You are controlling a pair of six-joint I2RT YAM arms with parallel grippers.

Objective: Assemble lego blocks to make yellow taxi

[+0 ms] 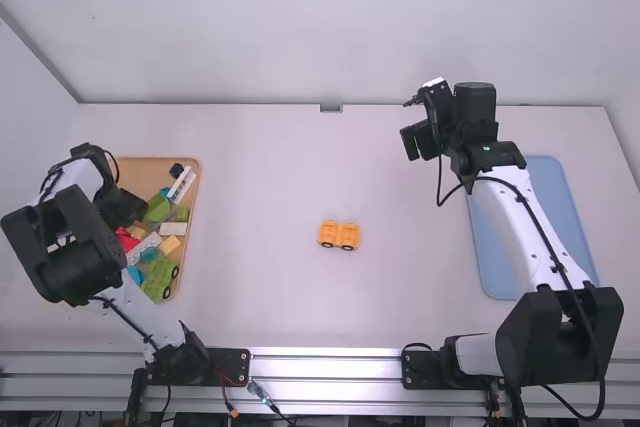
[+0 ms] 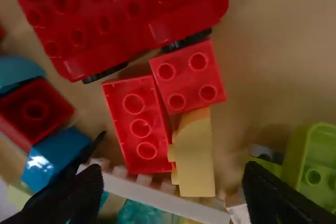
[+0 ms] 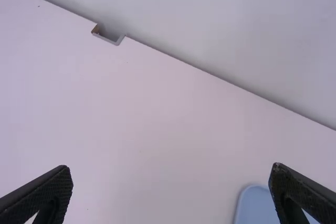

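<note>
Tray (image 1: 152, 171), tan: nine o'clock on white table (image 1: 255, 177); left gripper (image 1: 132, 211) above, fingers apart, empty. White wall (image 1: 240, 37): twelve. Yellow wheeled blocks (image 1: 339, 233): centre. Right gripper (image 1: 412, 141): one o'clock, fingers spread, empty. Blue tray (image 1: 545, 209): three o'clock.

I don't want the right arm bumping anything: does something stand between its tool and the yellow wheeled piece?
Nothing visible does: just bare tabletop lies between the right tool and the yellow wheeled piece.

Blocks (image 1: 159, 209) in a bin (image 1: 145, 171) at left, wheeled piece (image 1: 339, 235) between, tray (image 1: 550, 209) at right
</note>
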